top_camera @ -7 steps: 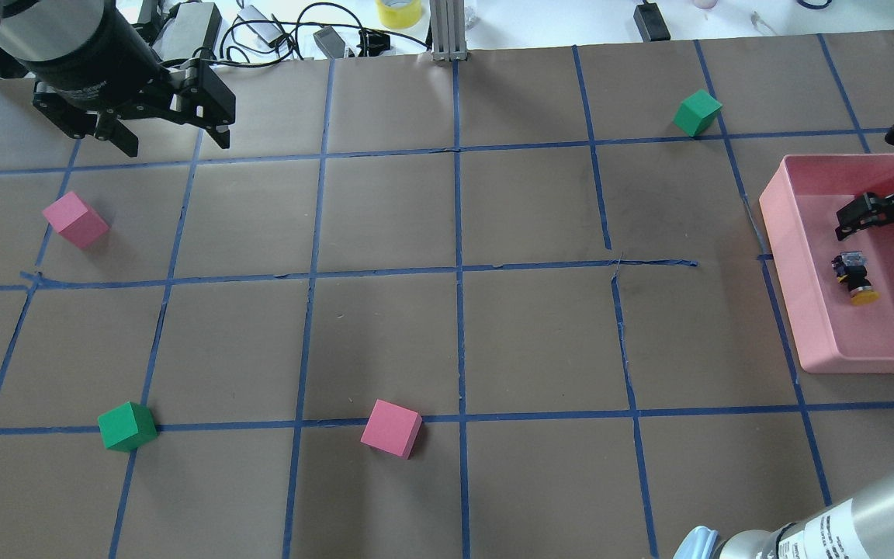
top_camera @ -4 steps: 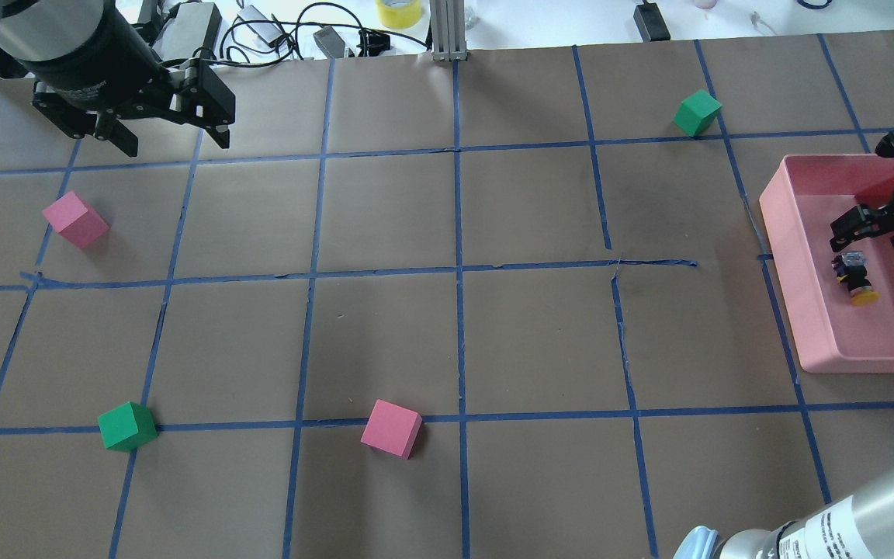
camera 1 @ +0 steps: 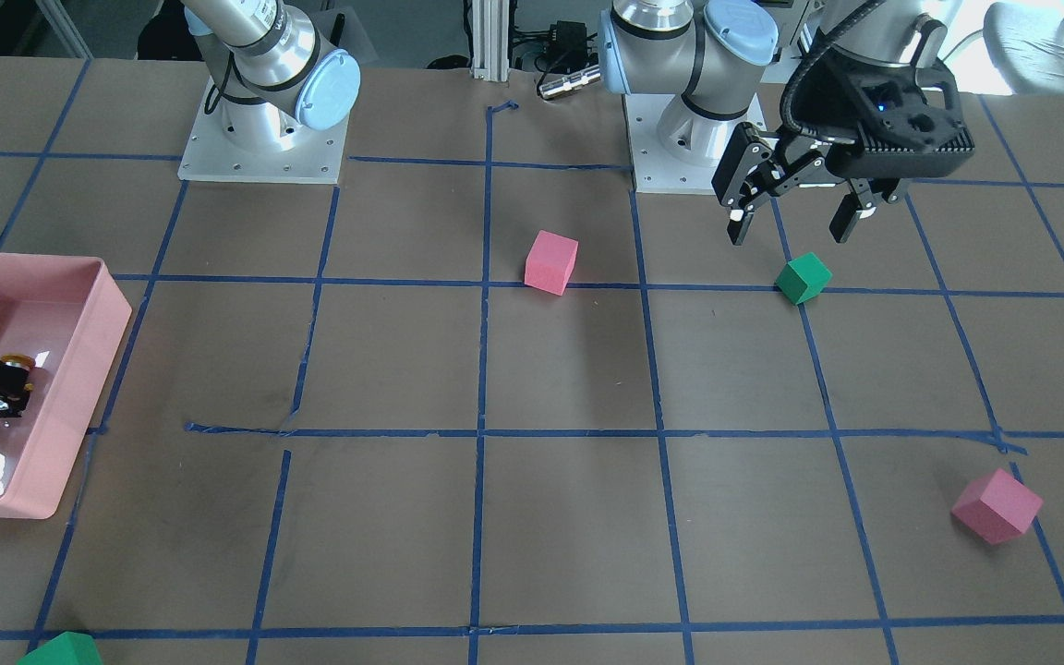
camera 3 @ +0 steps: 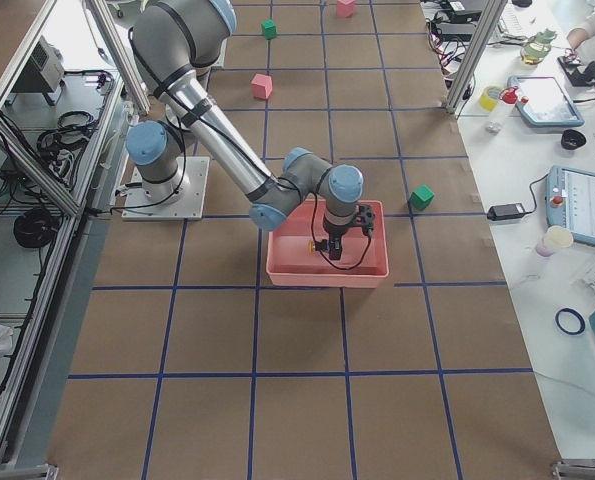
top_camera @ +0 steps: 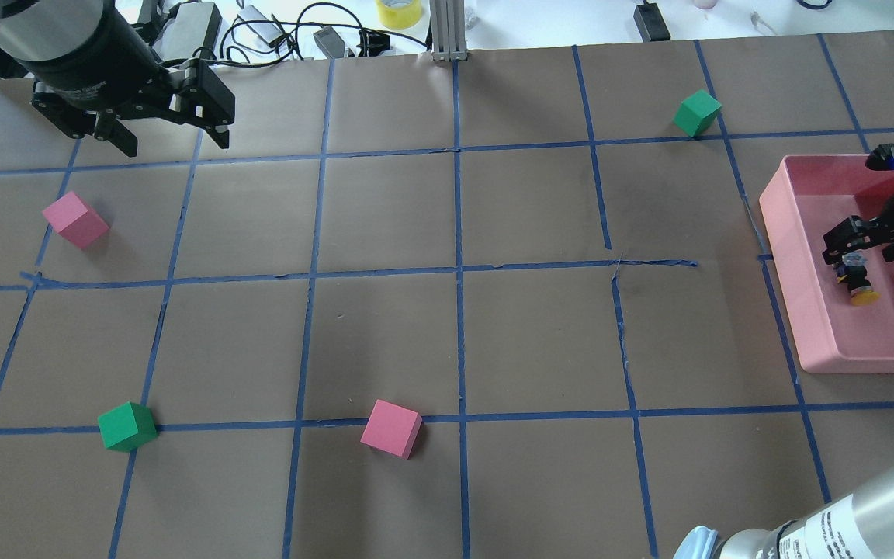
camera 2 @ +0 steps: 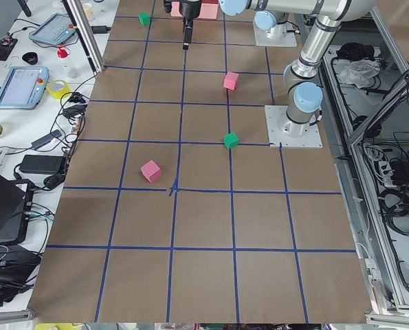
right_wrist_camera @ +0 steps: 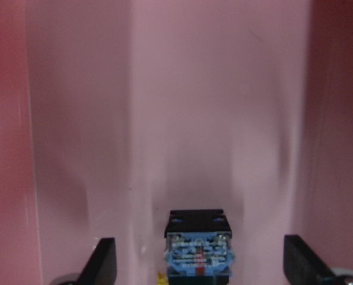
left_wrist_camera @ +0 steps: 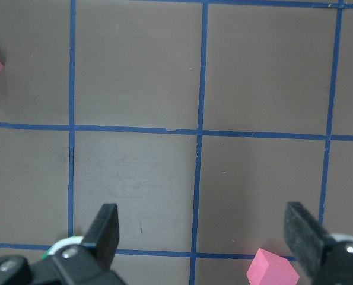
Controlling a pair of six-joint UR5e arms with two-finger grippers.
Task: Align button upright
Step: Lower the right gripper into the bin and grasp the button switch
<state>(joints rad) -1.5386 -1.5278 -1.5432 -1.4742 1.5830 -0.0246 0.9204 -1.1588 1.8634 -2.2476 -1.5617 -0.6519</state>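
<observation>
The right gripper (right_wrist_camera: pixel 201 261), fingers (right_wrist_camera: pixel 104 258) wide, flanks the sideways button (top_camera: pixel 855 281) in the right-edge tray (top_camera: pixel 881 363), poised to grasp; left gripper (top_camera: pixel 175 145) idles, fingers wide.

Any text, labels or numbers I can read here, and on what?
Nothing reads for certain.
Print on the left arm's black wrist: too blurred.
Label on the right arm's forearm: too small, cut off.
The button: no legible marking.
</observation>
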